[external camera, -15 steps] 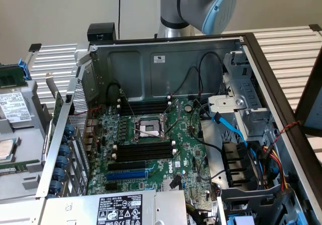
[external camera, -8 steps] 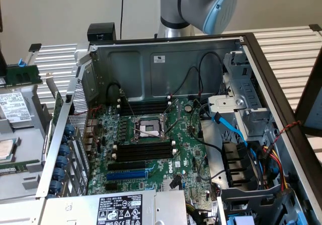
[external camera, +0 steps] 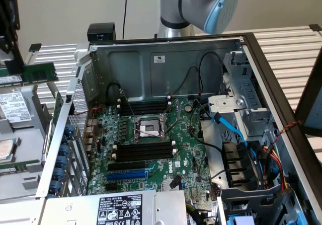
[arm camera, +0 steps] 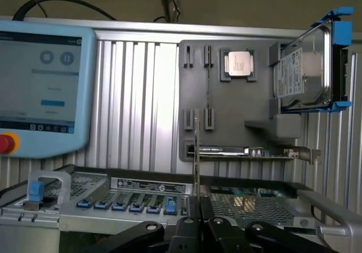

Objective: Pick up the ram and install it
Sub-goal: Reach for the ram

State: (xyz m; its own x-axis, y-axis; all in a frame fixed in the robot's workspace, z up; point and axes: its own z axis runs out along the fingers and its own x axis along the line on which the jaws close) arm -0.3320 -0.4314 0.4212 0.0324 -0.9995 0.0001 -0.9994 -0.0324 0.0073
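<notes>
In the wrist view my gripper is shut on the ram, which I see edge-on as a thin upright strip rising from between the black fingers. In the exterior view the gripper hangs at the far left, outside the open computer case, and the green ram sticks out of it toward the case. The black memory slots lie on the motherboard beside the processor socket, well to the exterior view's right of the ram. A second bank of slots lies behind the socket.
The case's metal side wall stands between the gripper and the motherboard. A blue expansion slot lies in front of the memory slots. A teach pendant, a grey parts holder with a processor, and a hard drive face the wrist camera.
</notes>
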